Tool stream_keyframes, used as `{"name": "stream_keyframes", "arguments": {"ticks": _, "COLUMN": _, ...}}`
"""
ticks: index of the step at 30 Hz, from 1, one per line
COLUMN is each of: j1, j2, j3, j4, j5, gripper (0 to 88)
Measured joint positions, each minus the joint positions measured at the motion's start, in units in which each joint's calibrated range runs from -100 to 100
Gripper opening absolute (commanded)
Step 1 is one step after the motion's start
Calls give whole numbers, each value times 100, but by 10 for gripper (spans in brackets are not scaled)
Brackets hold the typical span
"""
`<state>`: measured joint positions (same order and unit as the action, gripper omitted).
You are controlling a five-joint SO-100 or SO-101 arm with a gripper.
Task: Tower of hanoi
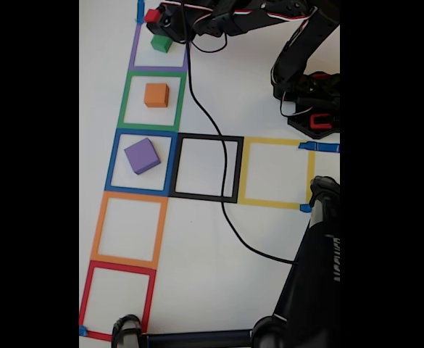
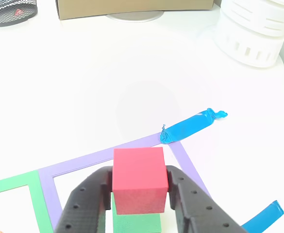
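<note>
A small red cube sits between the black fingers of my gripper, which is shut on it; the same red cube and gripper appear at the top of the fixed view. Directly below the red cube is a green cube, lying inside the purple taped square, where the green cube shows near the square's top. An orange cube rests in the green square. A larger purple cube lies in the blue square.
Empty black, yellow, orange and red taped squares mark the white table. A black cable runs across the black square. The arm's base stands at the right. A white cylinder and cardboard box stand beyond.
</note>
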<state>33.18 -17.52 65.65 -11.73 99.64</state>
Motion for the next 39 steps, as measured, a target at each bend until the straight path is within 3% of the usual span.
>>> {"name": "stream_keyframes", "arguments": {"ticks": 9, "j1": 199, "j2": 1182, "j3": -9, "j4": -1370, "j5": 36, "gripper": 39}}
{"name": "stream_keyframes", "arguments": {"ticks": 39, "j1": 35, "j2": 2288, "j3": 212, "j4": -2950, "j5": 0, "gripper": 41}}
